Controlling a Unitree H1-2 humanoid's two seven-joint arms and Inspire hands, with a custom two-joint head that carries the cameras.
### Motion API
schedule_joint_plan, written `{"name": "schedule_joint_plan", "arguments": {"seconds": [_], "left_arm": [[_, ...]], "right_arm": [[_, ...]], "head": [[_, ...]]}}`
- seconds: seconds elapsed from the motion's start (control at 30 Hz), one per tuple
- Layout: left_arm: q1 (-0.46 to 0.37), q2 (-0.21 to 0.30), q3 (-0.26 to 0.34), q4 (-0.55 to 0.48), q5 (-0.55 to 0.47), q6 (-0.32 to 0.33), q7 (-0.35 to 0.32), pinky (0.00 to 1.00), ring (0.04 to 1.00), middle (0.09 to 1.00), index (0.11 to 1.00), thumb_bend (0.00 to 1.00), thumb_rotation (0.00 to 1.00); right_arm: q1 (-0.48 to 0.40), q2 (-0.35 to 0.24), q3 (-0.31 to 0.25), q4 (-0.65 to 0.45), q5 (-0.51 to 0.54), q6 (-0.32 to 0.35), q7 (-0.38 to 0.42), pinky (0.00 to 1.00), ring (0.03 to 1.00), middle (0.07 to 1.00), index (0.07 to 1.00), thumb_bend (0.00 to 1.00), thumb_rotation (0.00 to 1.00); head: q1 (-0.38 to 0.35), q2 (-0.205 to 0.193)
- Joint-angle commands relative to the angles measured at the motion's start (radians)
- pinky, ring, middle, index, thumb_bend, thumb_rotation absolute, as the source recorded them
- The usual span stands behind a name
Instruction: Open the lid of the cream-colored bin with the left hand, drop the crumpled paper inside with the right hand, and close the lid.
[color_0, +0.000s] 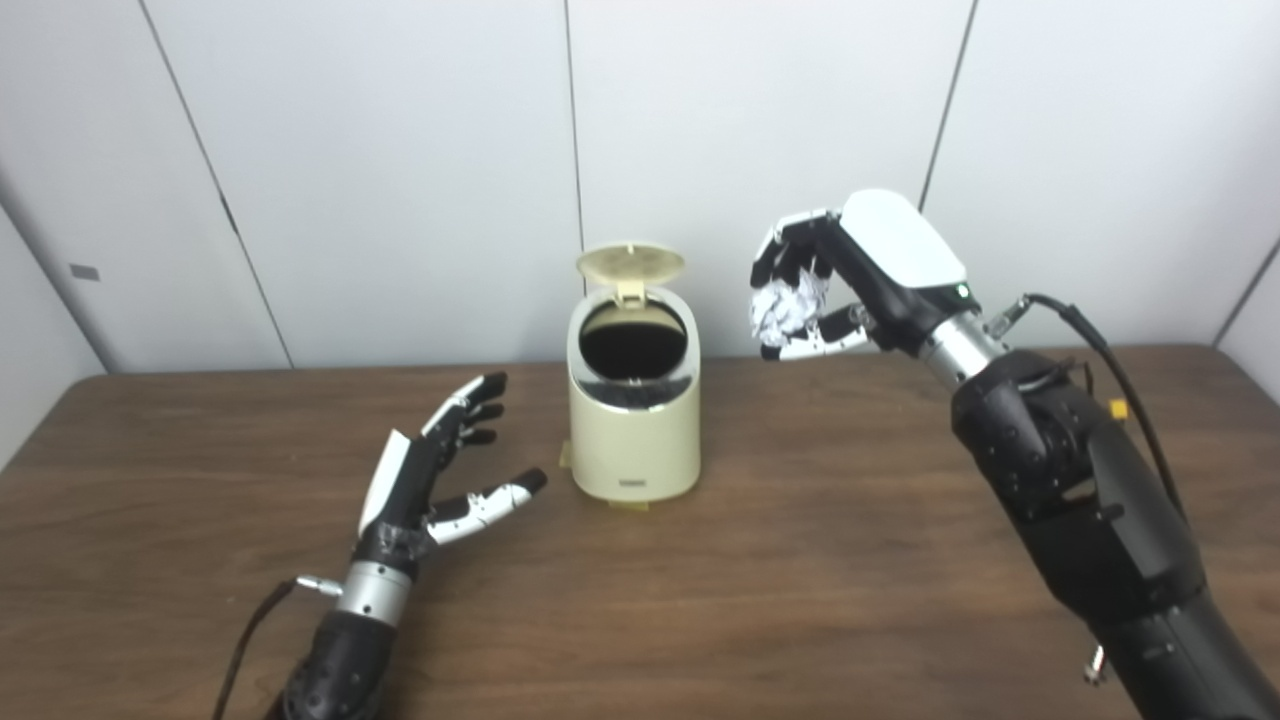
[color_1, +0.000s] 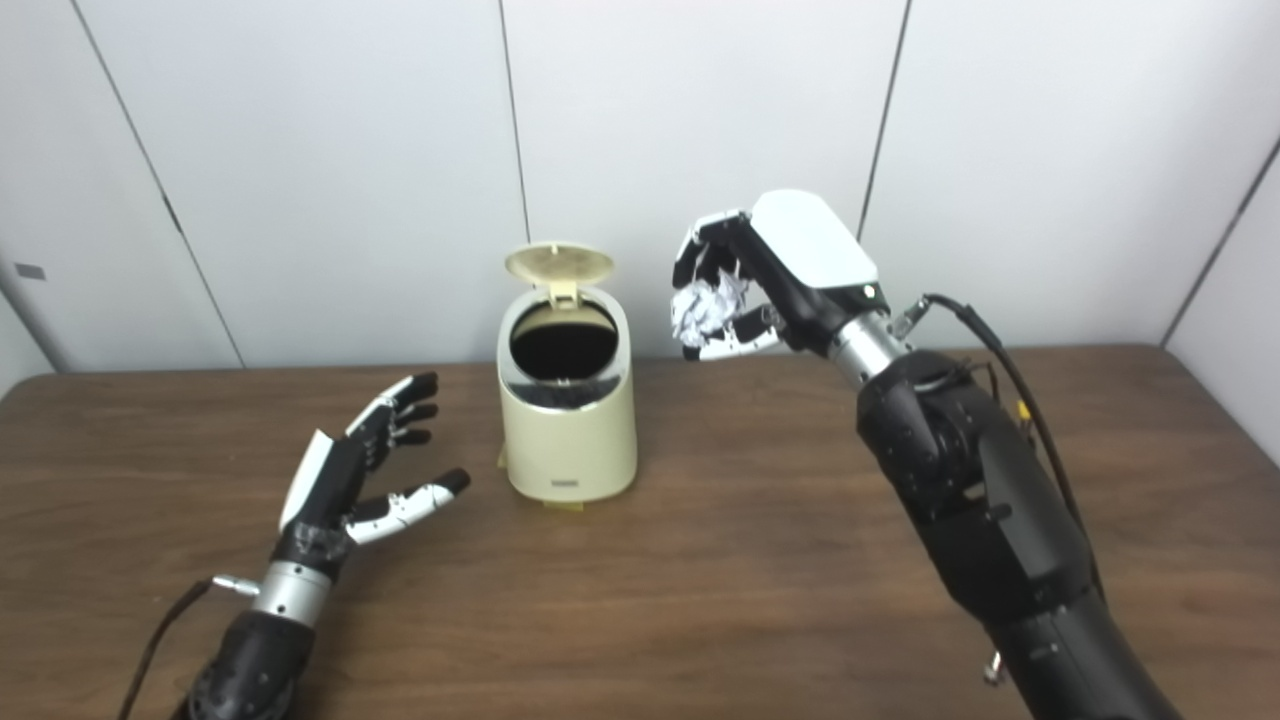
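Left eye view shows a pale paneled wall (color_0: 400, 150) running across the back, split by thin dark seams, and under it a dark brown wood-grain table (color_0: 800, 560) that fills the whole lower half. The right hand (color_0: 850, 280) is raised in the air to the right of the bin and a bit higher than its rim, with its fingers curled tight around the crumpled paper (color_0: 790, 305), a white wad poking out between fingers and thumb. The cream-colored bin (color_0: 633, 420) sits upright near the middle of the table, lid (color_0: 630, 262) flipped up at the back so you can see straight into the dark opening. The left hand (color_0: 430, 480) sits low over the table just left of the bin, not touching it, fingers spread wide and holding nothing.
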Motion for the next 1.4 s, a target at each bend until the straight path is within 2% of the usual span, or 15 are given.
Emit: {"name": "schedule_joint_plan", "arguments": {"seconds": [0.0,0.23,0.3,0.47,0.7,1.1,1.37], "left_arm": [[0.053,-0.034,-0.024,0.046,0.028,-0.029,0.022,0.78,0.858,0.903,0.929,0.71,0.29],[0.05,-0.041,-0.026,0.052,0.024,-0.031,0.022,0.77,0.861,0.908,0.931,0.71,0.29],[0.05,-0.042,-0.026,0.054,0.026,-0.03,0.022,0.77,0.864,0.908,0.932,0.71,0.29],[0.048,-0.046,-0.026,0.061,0.024,-0.036,0.022,0.78,0.862,0.908,0.932,0.71,0.28],[0.048,-0.049,-0.027,0.062,0.024,-0.044,0.023,0.79,0.86,0.905,0.937,0.71,0.28],[0.047,-0.058,-0.027,0.057,0.031,-0.047,0.038,0.74,0.85,0.898,0.95,0.72,0.29],[0.048,-0.06,-0.028,0.053,0.023,-0.04,0.035,0.77,0.861,0.906,0.953,0.72,0.29]], "right_arm": [[-0.056,0.002,-0.019,-0.019,0.007,-0.007,-0.022,0.43,0.513,0.463,0.501,0.53,0.0],[-0.079,0.03,-0.007,-0.02,-0.015,0.032,0.004,0.45,0.53,0.459,0.504,0.53,0.0],[-0.081,0.036,-0.005,-0.016,-0.025,0.033,-0.004,0.46,0.546,0.46,0.504,0.53,0.0],[-0.085,0.064,0.008,0.064,-0.054,-0.012,-0.086,0.5,0.579,0.46,0.503,0.53,0.0],[-0.097,0.093,0.032,0.129,-0.078,-0.004,-0.104,0.63,0.668,0.472,0.5,0.53,0.0],[-0.123,0.121,0.064,0.179,-0.081,-0.026,-0.13,0.63,0.655,0.468,0.505,0.53,0.0],[-0.133,0.132,0.08,0.185,-0.091,-0.025,-0.138,0.61,0.649,0.47,0.501,0.53,0.0]], "head": [[-0.001,0.001],[-0.005,0.001],[-0.005,0.001],[-0.002,0.0],[-0.002,0.002],[0.006,0.01],[0.008,0.012]]}}
